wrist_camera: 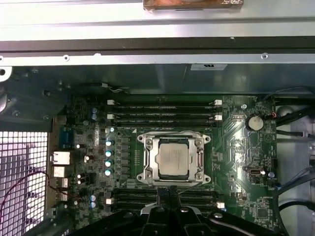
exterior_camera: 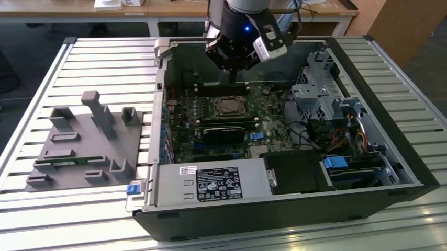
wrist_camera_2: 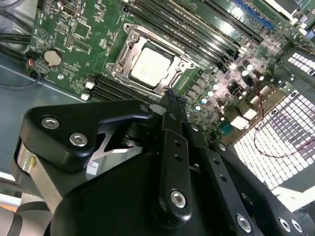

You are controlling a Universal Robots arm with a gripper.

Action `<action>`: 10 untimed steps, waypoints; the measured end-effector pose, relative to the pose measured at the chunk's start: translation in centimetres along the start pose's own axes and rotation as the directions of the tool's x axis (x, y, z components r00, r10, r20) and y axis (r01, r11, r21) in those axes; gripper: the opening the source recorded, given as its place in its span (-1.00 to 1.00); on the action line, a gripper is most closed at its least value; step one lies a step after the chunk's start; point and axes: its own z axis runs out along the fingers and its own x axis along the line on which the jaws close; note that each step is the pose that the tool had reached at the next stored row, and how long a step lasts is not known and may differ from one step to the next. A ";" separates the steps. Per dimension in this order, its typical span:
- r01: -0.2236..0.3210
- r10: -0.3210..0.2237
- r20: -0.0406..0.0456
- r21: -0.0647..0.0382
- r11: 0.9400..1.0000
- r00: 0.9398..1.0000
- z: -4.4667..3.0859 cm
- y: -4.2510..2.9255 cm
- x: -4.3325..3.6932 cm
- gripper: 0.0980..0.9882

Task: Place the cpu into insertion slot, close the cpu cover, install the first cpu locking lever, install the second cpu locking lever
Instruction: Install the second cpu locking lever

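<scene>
In the exterior view the gripper (exterior_camera: 234, 73) hung inside the open computer case (exterior_camera: 391, 172), above the far side of the green motherboard (exterior_camera: 183, 112), with the insertion slot (exterior_camera: 227, 106) just below and in front of it; a grey fixture block (exterior_camera: 84, 146) lay on the slatted table (exterior_camera: 42, 68) at the exterior view's left, close beside the case. Both wrist views showed what that view could not: the cpu (wrist_camera: 174, 157) already sat in the slot, its dull silver face framed by the cpu cover (wrist_camera: 147, 158), which lay flat around it. The fingers (wrist_camera_2: 173, 101) were pressed together, holding nothing, their tips near the socket's edge beside the memory slots (wrist_camera: 162, 110). Open board lay around the socket, hemmed by the case wall (wrist_camera: 147, 78).
</scene>
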 end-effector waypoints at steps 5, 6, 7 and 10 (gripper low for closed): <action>0.001 -0.001 0.000 -0.009 1.000 1.000 0.80 -0.29 -0.07 -0.98; 0.001 -0.001 0.000 -0.013 1.000 1.000 0.95 -0.32 -0.09 -0.98; 0.001 -0.001 0.000 -0.015 1.000 1.000 1.11 -0.34 -0.12 -0.98; 0.001 -0.001 0.000 -0.017 1.000 1.000 1.56 -0.38 -0.15 -0.98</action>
